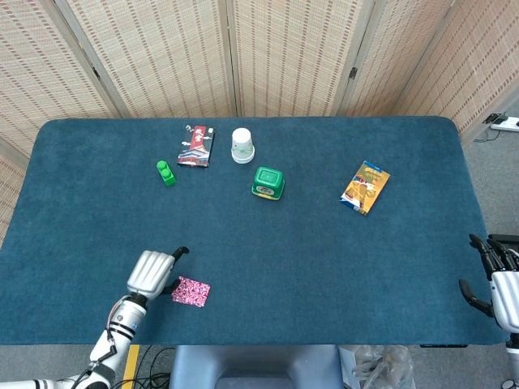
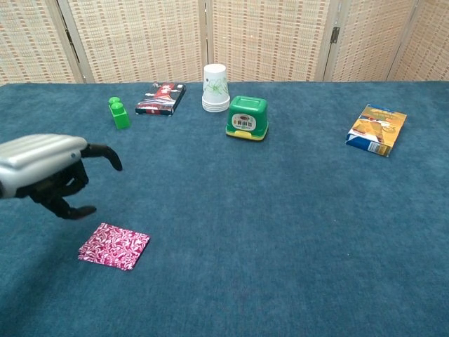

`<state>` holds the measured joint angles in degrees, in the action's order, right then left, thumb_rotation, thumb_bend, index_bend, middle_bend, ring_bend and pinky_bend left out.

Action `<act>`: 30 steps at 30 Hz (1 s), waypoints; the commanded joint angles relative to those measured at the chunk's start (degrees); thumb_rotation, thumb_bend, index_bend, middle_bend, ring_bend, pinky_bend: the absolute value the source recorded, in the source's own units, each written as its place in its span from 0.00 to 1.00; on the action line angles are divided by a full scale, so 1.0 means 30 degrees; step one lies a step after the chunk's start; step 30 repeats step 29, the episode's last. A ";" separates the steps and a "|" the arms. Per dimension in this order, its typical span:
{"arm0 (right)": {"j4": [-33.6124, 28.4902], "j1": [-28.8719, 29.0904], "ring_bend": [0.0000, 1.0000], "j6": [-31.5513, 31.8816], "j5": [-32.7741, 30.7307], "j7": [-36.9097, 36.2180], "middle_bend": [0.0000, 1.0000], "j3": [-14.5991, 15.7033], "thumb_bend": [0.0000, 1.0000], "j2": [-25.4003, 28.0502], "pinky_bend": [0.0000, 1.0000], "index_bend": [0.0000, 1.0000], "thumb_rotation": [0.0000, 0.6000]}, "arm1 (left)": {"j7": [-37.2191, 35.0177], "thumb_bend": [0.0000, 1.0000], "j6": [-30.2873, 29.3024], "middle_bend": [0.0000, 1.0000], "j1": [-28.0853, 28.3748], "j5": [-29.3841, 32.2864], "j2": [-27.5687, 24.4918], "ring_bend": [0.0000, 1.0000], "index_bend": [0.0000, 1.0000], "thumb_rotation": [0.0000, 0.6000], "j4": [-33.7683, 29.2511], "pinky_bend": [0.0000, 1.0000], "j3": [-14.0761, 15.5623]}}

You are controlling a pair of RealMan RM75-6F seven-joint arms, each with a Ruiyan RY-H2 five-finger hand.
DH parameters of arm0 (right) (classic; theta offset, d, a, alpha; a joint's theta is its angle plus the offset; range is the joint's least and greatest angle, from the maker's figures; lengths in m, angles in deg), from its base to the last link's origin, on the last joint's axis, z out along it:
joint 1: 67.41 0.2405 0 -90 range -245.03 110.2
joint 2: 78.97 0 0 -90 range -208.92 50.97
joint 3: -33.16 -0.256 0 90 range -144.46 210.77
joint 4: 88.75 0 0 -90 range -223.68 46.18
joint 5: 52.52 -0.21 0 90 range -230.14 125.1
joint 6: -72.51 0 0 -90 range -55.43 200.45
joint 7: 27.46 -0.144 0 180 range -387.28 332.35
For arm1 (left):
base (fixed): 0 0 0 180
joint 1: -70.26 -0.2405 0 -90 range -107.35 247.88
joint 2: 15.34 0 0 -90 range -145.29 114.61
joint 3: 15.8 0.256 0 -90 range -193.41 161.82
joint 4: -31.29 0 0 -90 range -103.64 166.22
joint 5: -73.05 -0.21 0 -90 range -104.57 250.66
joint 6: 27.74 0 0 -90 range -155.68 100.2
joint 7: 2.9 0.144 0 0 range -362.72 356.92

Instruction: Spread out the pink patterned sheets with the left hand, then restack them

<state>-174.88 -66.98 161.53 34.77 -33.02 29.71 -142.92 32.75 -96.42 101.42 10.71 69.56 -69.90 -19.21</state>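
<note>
The pink patterned sheets (image 1: 190, 291) (image 2: 114, 246) lie as one flat stack on the blue table near its front left edge. My left hand (image 1: 152, 271) (image 2: 48, 172) hovers above and to the left of the stack, clear of it, holding nothing, its fingers loosely bent and apart. My right hand (image 1: 496, 279) shows only in the head view, off the table's front right corner, fingers apart and empty.
At the back stand a green block (image 1: 166, 173), a red and black packet (image 1: 195, 145), a white paper cup (image 1: 242, 146) and a green lidded box (image 1: 268, 182). An orange and blue snack packet (image 1: 365, 187) lies at the right. Woven screens close off the back.
</note>
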 commanded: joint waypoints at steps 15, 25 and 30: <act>-0.0342 0.1000 0.13 -0.1355 0.0795 -0.1420 0.24 0.0239 0.39 0.0648 0.19 0.08 1.00 | -0.6320 0.32 -0.3301 0.52 -0.3391 -0.2698 -0.3705 0.42 0.33 1.00 0.3287 0.56 -0.0026; -0.0286 0.0993 0.13 -0.0708 0.1574 -0.2459 0.24 0.0465 0.39 0.0533 0.19 0.09 1.00 | -0.7593 0.32 -0.7158 0.47 -0.6471 -0.5345 -0.4884 0.37 0.32 1.00 0.3000 0.46 0.1327; -0.0330 0.0917 0.13 -0.0516 0.1625 -0.2185 0.24 0.0517 0.39 0.0383 0.19 0.10 1.00 | -0.7094 0.32 -0.7383 0.45 -0.7252 -0.5529 -0.5406 0.36 0.32 1.00 0.2107 0.43 0.1873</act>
